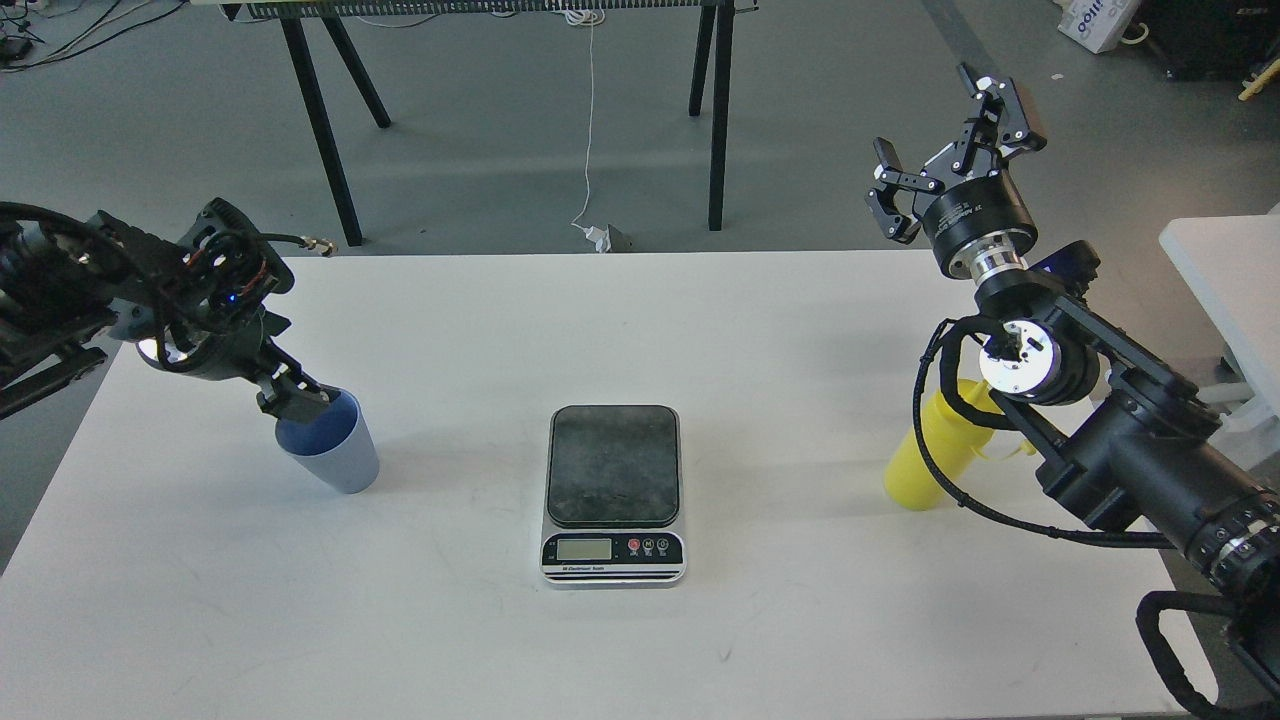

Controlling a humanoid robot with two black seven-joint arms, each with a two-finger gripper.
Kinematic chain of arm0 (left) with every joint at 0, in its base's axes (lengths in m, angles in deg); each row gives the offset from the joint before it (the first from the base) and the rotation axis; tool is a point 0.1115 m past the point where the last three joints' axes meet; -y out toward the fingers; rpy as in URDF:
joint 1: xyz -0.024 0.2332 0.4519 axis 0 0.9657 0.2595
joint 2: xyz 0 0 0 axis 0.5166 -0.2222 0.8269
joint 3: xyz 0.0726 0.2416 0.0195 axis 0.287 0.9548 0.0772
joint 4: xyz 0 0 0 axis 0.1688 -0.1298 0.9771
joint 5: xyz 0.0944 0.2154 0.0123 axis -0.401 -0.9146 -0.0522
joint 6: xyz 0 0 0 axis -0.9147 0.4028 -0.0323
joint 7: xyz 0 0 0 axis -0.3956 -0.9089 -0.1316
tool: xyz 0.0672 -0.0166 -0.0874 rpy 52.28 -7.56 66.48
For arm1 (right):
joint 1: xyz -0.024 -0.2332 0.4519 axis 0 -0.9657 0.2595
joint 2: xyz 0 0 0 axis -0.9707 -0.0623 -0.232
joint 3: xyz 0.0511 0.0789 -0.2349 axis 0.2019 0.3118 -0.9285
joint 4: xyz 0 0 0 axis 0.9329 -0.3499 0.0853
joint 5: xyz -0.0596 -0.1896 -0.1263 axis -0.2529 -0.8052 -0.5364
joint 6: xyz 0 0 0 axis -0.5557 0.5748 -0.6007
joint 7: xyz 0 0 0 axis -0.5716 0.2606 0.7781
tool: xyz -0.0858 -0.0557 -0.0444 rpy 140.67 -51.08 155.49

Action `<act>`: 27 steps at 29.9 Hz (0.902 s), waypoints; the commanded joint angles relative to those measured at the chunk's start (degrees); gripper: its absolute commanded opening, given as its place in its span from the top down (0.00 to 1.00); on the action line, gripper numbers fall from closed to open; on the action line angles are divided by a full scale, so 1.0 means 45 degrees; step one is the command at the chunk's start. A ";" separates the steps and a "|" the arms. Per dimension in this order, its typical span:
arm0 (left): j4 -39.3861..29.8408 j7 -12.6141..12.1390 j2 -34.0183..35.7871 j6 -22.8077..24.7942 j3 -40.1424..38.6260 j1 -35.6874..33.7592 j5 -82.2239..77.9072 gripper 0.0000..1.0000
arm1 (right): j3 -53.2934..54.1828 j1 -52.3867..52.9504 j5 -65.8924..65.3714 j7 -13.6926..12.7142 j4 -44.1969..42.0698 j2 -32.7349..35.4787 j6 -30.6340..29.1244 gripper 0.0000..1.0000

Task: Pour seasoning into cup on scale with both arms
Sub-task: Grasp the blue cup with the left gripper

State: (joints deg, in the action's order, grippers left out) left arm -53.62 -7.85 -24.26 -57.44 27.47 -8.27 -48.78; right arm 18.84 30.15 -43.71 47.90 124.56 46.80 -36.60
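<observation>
The light blue cup [335, 455] stands upright on the white table at the left. My left gripper [298, 400] is at the cup's far-left rim, fingers pointing down and right; I cannot tell whether they are open or shut, or whether they touch the cup. The scale [613, 490] lies in the middle with a bare dark plate. The yellow seasoning bottle [925, 455] stands at the right, partly hidden behind my right arm and its cable. My right gripper [945, 150] is open and empty, raised high above the table's far right edge.
The white table [640, 320] has its far edge well behind the left gripper. Black trestle legs [715, 110] stand on the grey floor beyond. A second white surface [1225, 270] is at the right edge.
</observation>
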 commanded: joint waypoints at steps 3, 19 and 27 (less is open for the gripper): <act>0.0206 -0.0001 -0.0061 0.0002 0.0046 0.0121 0.0001 0.00 | -0.0019 -0.0023 0.0000 0.0003 0.0004 0.0000 0.0001 0.01; 0.1279 -0.0001 -0.1076 0.0002 0.0085 0.0395 0.0001 0.04 | -0.0019 -0.0296 -0.0020 0.0003 0.0023 0.0020 -0.0019 0.01; 0.1300 -0.0001 -0.1076 0.0002 0.0085 0.0551 0.0001 0.14 | -0.0019 -0.0354 -0.0020 0.0003 0.0043 0.0020 -0.0019 0.01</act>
State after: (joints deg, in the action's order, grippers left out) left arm -47.78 -7.86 -29.17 -57.43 27.86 -6.02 -48.78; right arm 18.75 28.74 -43.80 47.91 124.67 46.89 -36.69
